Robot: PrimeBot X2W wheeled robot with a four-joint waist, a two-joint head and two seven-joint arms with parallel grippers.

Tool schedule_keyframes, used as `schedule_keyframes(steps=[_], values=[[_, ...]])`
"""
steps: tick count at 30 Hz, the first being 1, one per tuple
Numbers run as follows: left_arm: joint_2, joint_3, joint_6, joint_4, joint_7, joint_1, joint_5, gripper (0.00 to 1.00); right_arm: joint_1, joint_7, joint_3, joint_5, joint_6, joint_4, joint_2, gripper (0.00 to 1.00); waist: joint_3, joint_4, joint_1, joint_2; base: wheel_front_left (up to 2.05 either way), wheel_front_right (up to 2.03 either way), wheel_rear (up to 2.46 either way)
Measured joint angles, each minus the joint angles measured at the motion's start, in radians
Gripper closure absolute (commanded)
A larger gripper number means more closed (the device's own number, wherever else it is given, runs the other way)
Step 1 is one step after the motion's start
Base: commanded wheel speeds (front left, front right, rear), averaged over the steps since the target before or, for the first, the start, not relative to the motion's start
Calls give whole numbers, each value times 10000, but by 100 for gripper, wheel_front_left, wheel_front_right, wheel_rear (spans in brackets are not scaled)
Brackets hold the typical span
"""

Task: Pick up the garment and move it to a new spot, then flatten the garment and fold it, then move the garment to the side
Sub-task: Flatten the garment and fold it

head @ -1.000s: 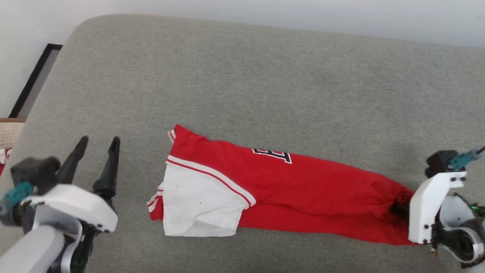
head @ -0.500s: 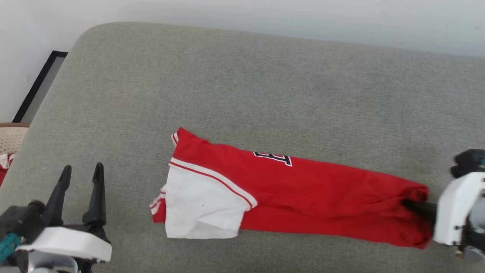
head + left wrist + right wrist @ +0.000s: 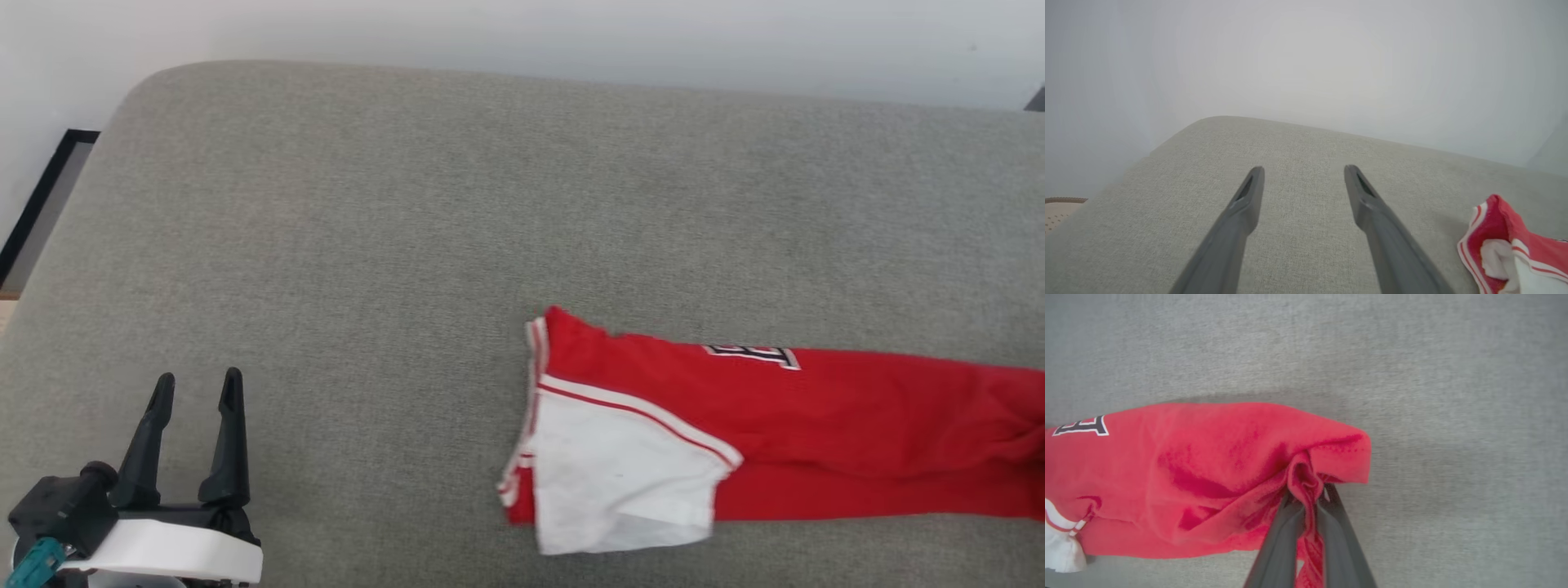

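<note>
"On the broad grey woven cushion (image 3: 408, 204), where does the red jersey shirt with the white short sleeve and striped trim (image 3: 775, 425) lie?"

"Flat on it, folded into a long narrow band. Its long axis runs across the head view, with the white sleeve end toward the robot's left and the red end running off the right edge. A scrap of black, white-edged lettering (image 3: 751, 355) shows on top."

"And which arm has it?"

"The right gripper (image 3: 1309, 494). In its wrist view the two dark fingers are closed almost together on a bunched tuck of red cloth at the band's end, and the rest of the shirt (image 3: 1208, 477) stretches away to that view's left."

"And the left gripper (image 3: 198, 380)?"

"Empty, its fingers parted to a moderate gap, low at the left of the head view. The shirt lies to its right, well apart from it. From its own wrist camera the left gripper (image 3: 1302, 169) points at bare cushion, and the shirt (image 3: 1515, 249) shows as a striped sleeve corner at the lower right, touching neither finger."

"So whose move is next?"

"The right arm's, I'd judge. It is at the shirt's end and in line with the long axis, so a pull sideways should slide the band without skewing it. The risk is that a pinch on one tuck drags the folded layers apart."
</note>
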Motion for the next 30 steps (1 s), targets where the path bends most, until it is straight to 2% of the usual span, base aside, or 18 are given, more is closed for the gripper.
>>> schedule_keyframes(steps=[4,7,9,12,15,20,25,30], values=[[-401,291,-307,117,2,-23,261,0,-225,-119,-31,-397,0,479,-332,100,31,-148,1,0,0,0,0],[-608,479,-485,192,2,-44,462,0,-373,105,272,-182,0,215,-314,100,16,-233,0,0,0,0,0],[-713,639,-552,203,2,-43,564,0,-345,391,552,88,0,-349,-238,100,0,-285,0,0,0,0,0],[-876,830,-698,211,2,-30,721,0,4,694,1018,280,0,-1856,-180,100,-41,-284,0,0,0,0,0],[-926,897,-727,228,2,-20,782,0,276,876,1496,458,0,-2895,209,100,-70,-190,0,0,0,0,0],[-982,855,-798,263,2,-31,853,0,295,1007,2615,341,0,-3940,608,100,-77,96,0,0,0,0,0],[-1043,677,-811,347,2,-163,861,0,-74,970,3893,215,0,-4010,1026,100,-60,492,0,0,0,0,0],[-1116,426,-840,445,2,-379,851,0,-768,569,4999,-48,0,-3327,1248,100,-8,945,0,0,0,0,0]])
